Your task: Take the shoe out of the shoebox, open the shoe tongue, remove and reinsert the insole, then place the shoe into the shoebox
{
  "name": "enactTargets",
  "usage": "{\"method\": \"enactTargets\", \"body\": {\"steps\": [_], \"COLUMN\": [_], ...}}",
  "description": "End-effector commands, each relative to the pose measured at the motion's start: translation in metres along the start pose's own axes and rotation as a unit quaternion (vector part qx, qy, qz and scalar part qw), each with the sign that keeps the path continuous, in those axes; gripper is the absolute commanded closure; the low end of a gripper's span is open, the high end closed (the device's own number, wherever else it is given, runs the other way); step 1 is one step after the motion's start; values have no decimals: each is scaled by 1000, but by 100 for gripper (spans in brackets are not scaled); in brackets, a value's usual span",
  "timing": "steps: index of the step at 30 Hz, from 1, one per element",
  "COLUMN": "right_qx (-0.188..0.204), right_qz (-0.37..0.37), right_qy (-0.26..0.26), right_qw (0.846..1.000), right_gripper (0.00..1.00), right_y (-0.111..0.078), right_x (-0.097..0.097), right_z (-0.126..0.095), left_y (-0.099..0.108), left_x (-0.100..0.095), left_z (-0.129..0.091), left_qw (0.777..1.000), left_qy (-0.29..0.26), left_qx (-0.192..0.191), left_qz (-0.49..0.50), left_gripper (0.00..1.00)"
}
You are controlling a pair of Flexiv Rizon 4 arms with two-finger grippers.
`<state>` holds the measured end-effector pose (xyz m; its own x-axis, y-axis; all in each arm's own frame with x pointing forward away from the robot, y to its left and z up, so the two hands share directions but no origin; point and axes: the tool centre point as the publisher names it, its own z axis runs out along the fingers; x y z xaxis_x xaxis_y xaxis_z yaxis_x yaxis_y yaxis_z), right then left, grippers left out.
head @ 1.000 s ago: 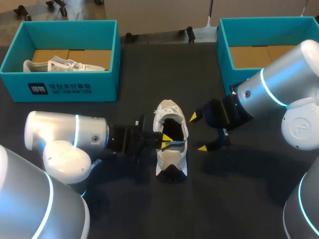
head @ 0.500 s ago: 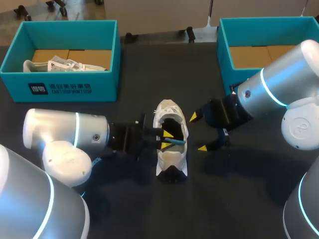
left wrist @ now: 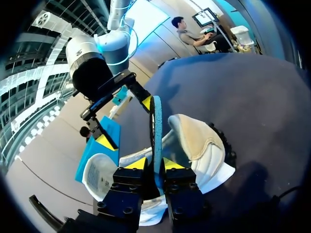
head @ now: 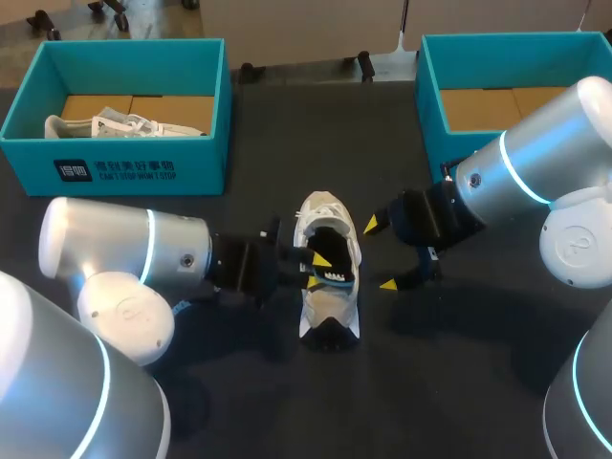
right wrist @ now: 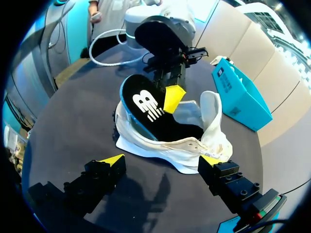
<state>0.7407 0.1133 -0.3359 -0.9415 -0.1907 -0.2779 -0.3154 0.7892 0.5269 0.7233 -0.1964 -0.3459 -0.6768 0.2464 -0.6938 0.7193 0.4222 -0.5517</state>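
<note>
A white shoe stands on the dark table, toe away from me. Its black insole with a blue edge leans half inside the shoe opening, heel end raised. My left gripper comes in from the shoe's left. In the left wrist view the insole stands edge-on between its slightly parted fingers, with a small gap at one side, and my left gripper is nearly closed. My right gripper waits wide open just right of the shoe, holding nothing. The right wrist view shows the shoe, the insole and my right gripper.
A teal shoebox at the back left holds another white shoe. A second teal shoebox stands at the back right, just behind my right arm. Bare table lies in front of the shoe.
My left gripper's fingers have parted a little around the insole. The insole has settled lower into the shoe. The right arm has not moved.
</note>
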Motion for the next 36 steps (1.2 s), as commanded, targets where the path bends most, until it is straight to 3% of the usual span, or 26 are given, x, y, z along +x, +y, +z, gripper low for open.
{"method": "enactTargets", "body": {"steps": [1, 17, 18, 19, 20, 22, 36], "right_qx": [-1, -1, -1, -1, -1, -1, -1], "right_qz": [-1, -1, -1, -1, -1, -1, -1], "right_qy": [-1, -1, -1, -1, -1, -1, -1], "right_qw": [1000, 1000, 1000, 1000, 1000, 1000, 1000], "right_gripper": [0, 0, 0, 0, 0, 0, 0], "right_y": [0, 0, 0, 0, 0, 0, 0], "right_x": [1, 1, 1, 1, 1, 1, 1], "right_z": [0, 0, 0, 0, 0, 0, 0], "left_y": [1, -4, -5, -5, -5, -6, -3], "left_x": [0, -8, -8, -8, -7, -6, -6], "left_z": [5, -6, -6, -6, -6, -5, 0], "left_qw": [1000, 997, 998, 998, 998, 999, 999], "left_qy": [9, -52, -51, -51, -47, -37, -17], "left_qx": [-8, 17, 15, 15, 13, 6, -16], "left_qz": [3, 50, 44, 44, 40, 36, 34], "left_gripper": [100, 100, 98, 73, 62, 65, 65]}}
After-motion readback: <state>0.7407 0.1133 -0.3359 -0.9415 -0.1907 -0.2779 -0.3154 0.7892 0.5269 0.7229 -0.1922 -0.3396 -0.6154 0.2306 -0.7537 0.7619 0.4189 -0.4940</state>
